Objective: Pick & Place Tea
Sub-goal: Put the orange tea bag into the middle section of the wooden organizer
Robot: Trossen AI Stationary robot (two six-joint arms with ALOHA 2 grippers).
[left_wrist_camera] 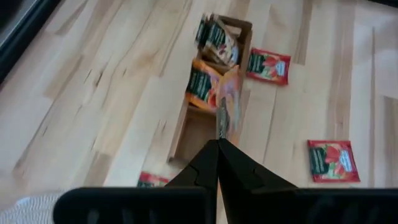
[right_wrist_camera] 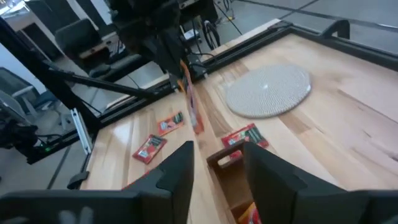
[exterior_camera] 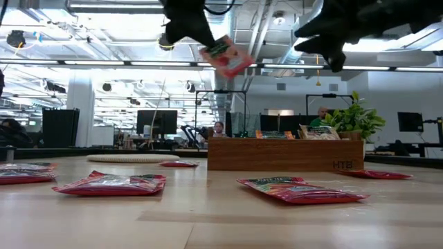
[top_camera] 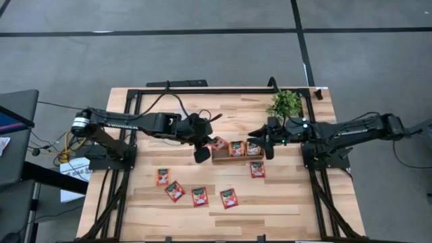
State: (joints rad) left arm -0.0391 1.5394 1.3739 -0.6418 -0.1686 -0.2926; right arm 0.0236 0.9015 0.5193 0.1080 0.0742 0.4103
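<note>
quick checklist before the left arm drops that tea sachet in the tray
1. Left gripper shut on the held sachet: ok.
2. Held sachet over the tray's empty end compartment: not ok, beside it in the left wrist view.
3. That compartment free of sachets: ok.
4. Right gripper open, holding nothing: ok.
5. Right gripper clear of the wooden tray: not ok, it hangs over the tray's other end.
6. Sachet hanging flat: not ok, tilted.

Grey floor [top_camera: 202, 54], open office — monitors [exterior_camera: 158, 122], ceiling lights [exterior_camera: 131, 41]
</note>
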